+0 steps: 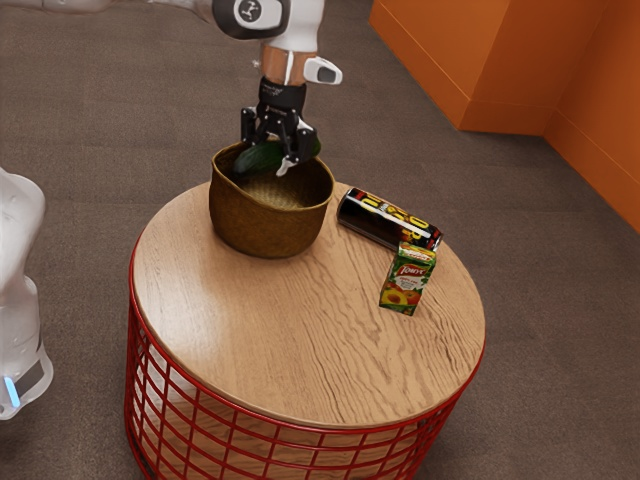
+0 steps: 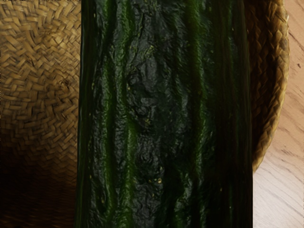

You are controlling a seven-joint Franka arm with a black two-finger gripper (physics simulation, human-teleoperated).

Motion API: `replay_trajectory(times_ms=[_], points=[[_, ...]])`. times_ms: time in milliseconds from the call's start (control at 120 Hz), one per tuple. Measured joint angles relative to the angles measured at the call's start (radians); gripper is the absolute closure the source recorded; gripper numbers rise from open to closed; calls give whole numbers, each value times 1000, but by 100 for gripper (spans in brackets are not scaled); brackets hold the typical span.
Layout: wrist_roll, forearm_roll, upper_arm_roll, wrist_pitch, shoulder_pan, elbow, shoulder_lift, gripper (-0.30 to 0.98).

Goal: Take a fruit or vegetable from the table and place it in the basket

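My gripper [image 1: 279, 152] is over the mouth of the woven basket [image 1: 265, 225] in the exterior view, shut on a dark green cucumber [image 1: 258, 158]. The cucumber lies roughly level across the opening, near rim height, with one end toward the basket's far rim. In the wrist view the ridged cucumber [image 2: 164, 114] stretches right under my hand, and the woven inside of the basket [image 2: 40, 95] shows beside and below it.
A dark can [image 1: 388, 219] lies on its side on the round wooden table [image 1: 270, 340], beside the basket. Close to the can stands a small juice carton [image 1: 407, 280]. Red wire mesh surrounds the table's base.
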Motion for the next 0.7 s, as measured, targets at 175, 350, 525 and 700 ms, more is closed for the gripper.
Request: replay_trajectory(times_ms=[175, 350, 525, 700], points=[[1, 3, 21, 14, -1, 0, 22, 49], [7, 3, 25, 28, -1, 0, 31, 24], [19, -1, 27, 34, -1, -1, 31, 7], [40, 42, -65, 37, -52, 34, 34, 2]])
